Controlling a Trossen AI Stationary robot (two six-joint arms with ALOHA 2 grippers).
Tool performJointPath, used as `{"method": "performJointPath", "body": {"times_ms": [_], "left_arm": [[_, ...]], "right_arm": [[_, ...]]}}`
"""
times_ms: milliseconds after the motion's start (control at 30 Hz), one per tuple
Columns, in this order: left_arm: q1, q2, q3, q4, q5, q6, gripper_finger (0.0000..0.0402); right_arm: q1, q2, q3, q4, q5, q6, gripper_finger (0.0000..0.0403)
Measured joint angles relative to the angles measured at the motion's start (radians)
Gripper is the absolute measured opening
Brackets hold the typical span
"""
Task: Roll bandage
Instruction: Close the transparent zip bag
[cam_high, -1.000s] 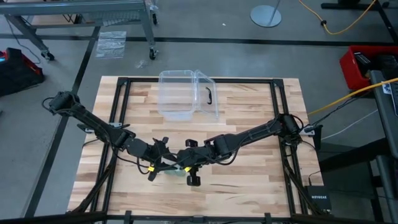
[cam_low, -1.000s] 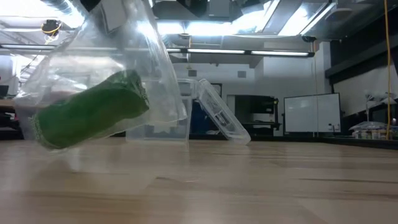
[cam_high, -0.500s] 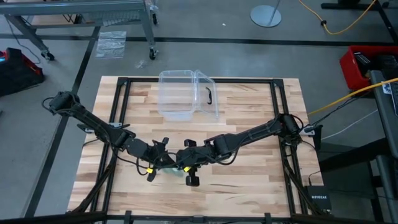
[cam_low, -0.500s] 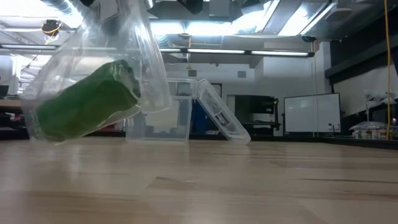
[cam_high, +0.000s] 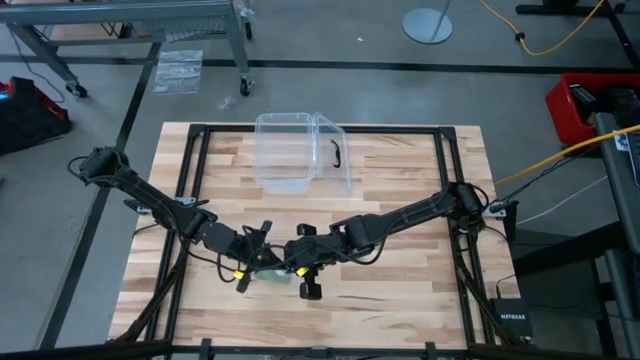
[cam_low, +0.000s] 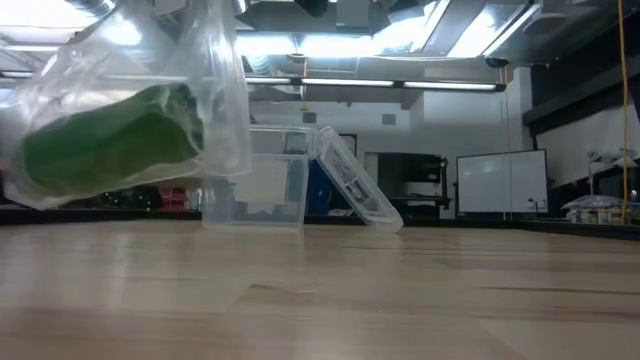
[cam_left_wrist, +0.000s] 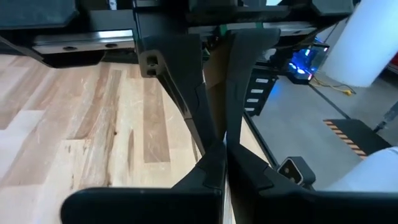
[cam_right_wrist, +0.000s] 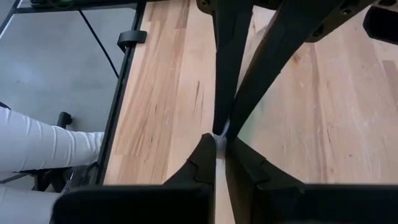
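Wooden surface (cam_high: 400, 290), clear box (cam_high: 300, 150) at back | bandage (cam_low: 100, 145) rolled up in plastic wrapper (cam_low: 215, 90), lifted | left claw (cam_high: 262, 262) and right claw (cam_high: 290, 262) both pinched shut on wrapper, near front edge

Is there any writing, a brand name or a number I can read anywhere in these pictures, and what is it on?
"NETGEAR": white letters on a small black box by the table's corner, seen from above; small, only just readable.
Nothing else can be read. The green bandage, its clear wrapper, the clear plastic box and the wooden table carry no writing that shows.
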Motion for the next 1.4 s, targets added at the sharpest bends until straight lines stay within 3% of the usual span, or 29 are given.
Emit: {"method": "performJointPath", "body": {"times_ms": [533,733,1167,1400], "left_arm": [[0.001,-0.052,0.003,0.02,-0.039,0.002,0.0],[0.001,-0.056,0.003,0.004,-0.031,-0.09,0.0002],[0.001,-0.036,0.002,-0.071,-0.008,-0.087,0.0116],[-0.009,-0.036,0.002,-0.075,-0.004,-0.091,0.0138]], "right_arm": [[0.0,0.005,-0.004,-0.035,0.0,0.001,0.0019],[0.0,0.005,-0.004,-0.057,-0.025,-0.011,0.0019],[0.0,0.005,-0.004,-0.063,-0.055,-0.111,0.0019],[0.0,0.005,-0.003,-0.062,0.008,-0.164,0.0019]]}}
